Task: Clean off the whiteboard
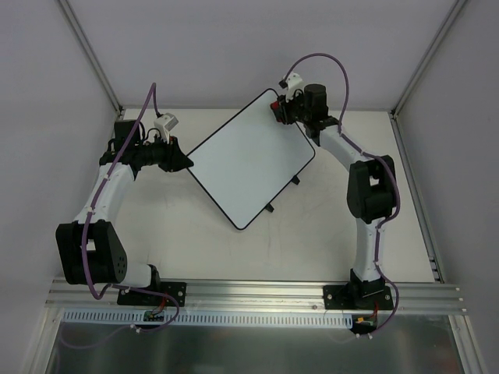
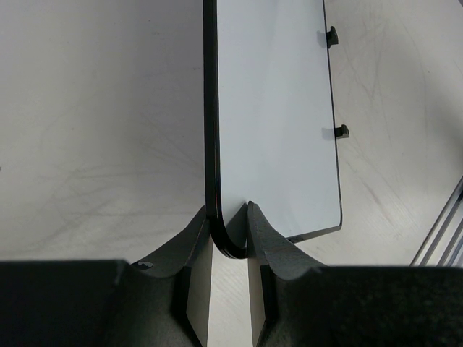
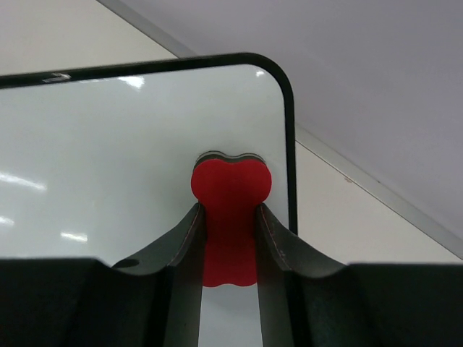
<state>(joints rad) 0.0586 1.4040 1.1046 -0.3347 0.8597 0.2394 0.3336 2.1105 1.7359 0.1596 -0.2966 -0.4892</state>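
Whiteboard (image 1: 249, 160) is skewed and tilted up off bench (image 1: 327, 234), left jaws pinched on its left corner rim, right jaws clamped on red eraser (image 3: 230, 181) at far corner; risk: wiping force pivots board out of that shallow pinch, or eraser runs off rim; left wrist view resolves the pinch, right wrist view the eraser's margin.

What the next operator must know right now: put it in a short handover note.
Left gripper: shut on the whiteboard, pinching the rim at its left corner.
Right gripper: shut on the red eraser, which is at the board's far corner.
Whiteboard: set diagonally, tilted up off the table, between the two arms.
Done: no writing shows on the board in any view.
Left: check the patch hidden under the eraser, then probably release the board and put the eraser down.
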